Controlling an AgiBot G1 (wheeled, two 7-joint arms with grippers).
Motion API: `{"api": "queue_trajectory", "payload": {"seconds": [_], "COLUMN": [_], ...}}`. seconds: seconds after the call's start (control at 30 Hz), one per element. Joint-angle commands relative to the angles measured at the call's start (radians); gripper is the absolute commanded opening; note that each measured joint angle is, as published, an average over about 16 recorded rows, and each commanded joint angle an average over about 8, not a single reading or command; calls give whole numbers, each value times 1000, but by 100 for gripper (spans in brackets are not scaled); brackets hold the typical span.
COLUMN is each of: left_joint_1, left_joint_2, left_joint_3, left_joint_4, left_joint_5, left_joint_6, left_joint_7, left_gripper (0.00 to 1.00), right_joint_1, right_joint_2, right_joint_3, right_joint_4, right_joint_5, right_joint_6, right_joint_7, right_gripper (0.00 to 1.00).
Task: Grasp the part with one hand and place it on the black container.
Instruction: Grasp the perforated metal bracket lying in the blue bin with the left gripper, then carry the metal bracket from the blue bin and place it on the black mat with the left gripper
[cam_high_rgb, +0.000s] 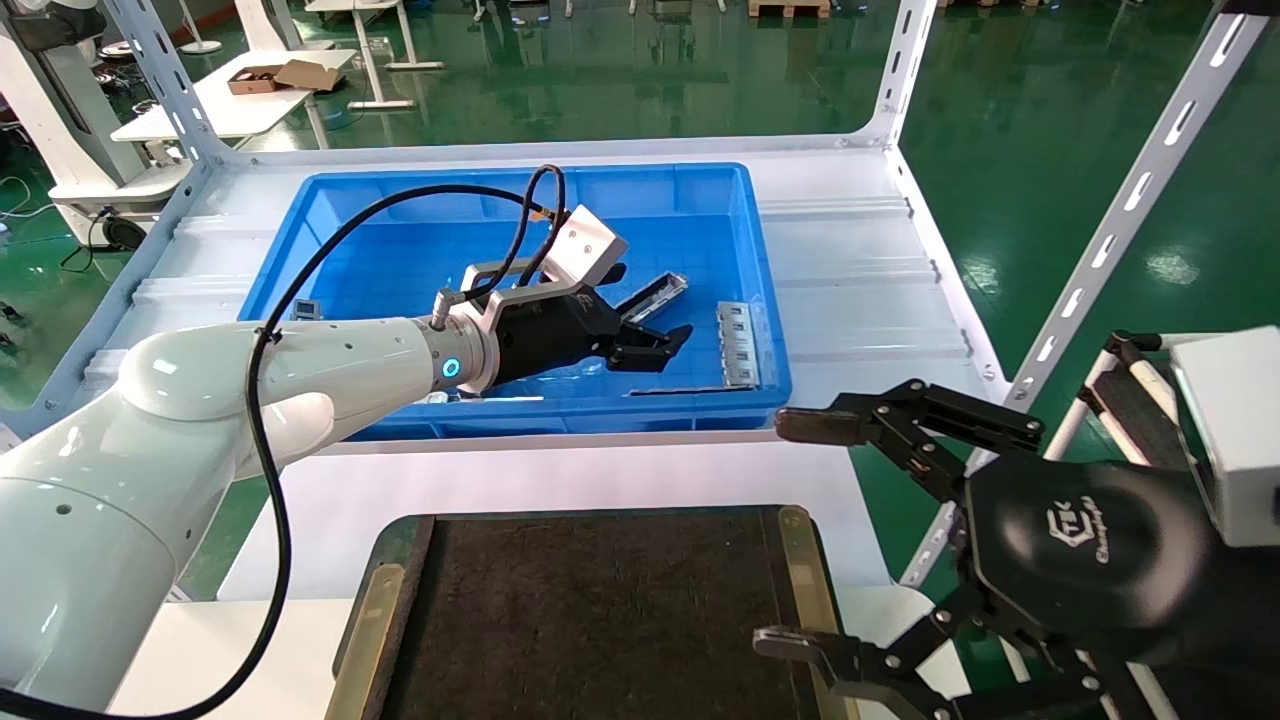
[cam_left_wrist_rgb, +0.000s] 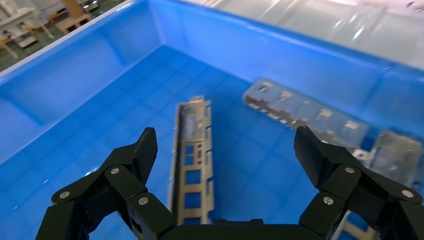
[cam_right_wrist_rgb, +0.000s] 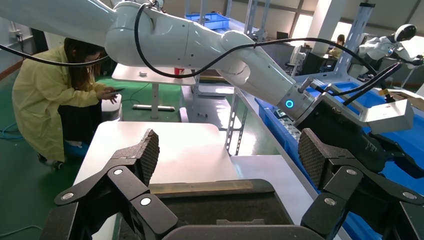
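Observation:
The part (cam_high_rgb: 655, 297), a narrow silvery-grey trough-like bar, lies on the floor of the blue bin (cam_high_rgb: 520, 415). In the left wrist view it (cam_left_wrist_rgb: 192, 155) lies lengthwise between the fingers, nearer one finger. My left gripper (cam_high_rgb: 665, 345) is open and empty, low inside the bin just above the part's near end (cam_left_wrist_rgb: 225, 137). The black container (cam_high_rgb: 600, 620), a dark felt tray with brass strips, lies at the table's front and also shows in the right wrist view (cam_right_wrist_rgb: 225, 205). My right gripper (cam_high_rgb: 790, 535) is open and empty, parked over the tray's right edge (cam_right_wrist_rgb: 227, 140).
A ladder-like grey bar (cam_high_rgb: 737, 345) lies in the bin to the right of the part, with another grey piece (cam_left_wrist_rgb: 395, 155) beside it. White shelf uprights (cam_high_rgb: 1120, 210) rise at the right. A person in a yellow coat (cam_right_wrist_rgb: 45, 100) crouches beyond the table.

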Motion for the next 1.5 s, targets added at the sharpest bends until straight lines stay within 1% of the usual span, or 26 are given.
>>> {"api": "queue_trajectory", "payload": {"seconds": [0.03, 0.23, 0.53, 0.83, 1.07, 1.2, 1.3, 1.5], "left_joint_1": [-2, 0, -4, -5, -11, -22, -38, -77], "left_joint_2": [7, 6, 4, 2, 0, -5, -13, -58], "left_joint_3": [18, 97, 191, 258, 292, 299, 295, 264], "left_joint_4": [17, 22, 23, 29, 31, 30, 29, 26], "left_joint_5": [-15, -59, -121, -180, -232, -267, -297, -361], "left_joint_6": [-26, -79, -121, -143, -142, -120, -80, 67], "left_joint_7": [7, -26, -58, -60, -59, -51, -35, 21], "left_gripper": [0, 0, 0, 0, 0, 0, 0, 0], "right_joint_1": [0, 0, 0, 0, 0, 0, 0, 0], "right_joint_2": [0, 0, 0, 0, 0, 0, 0, 0], "right_joint_3": [0, 0, 0, 0, 0, 0, 0, 0], "right_joint_4": [0, 0, 0, 0, 0, 0, 0, 0], "right_joint_5": [0, 0, 0, 0, 0, 0, 0, 0], "right_joint_6": [0, 0, 0, 0, 0, 0, 0, 0], "right_joint_7": [0, 0, 0, 0, 0, 0, 0, 0], "right_gripper": [0, 0, 0, 0, 0, 0, 0, 0]}}
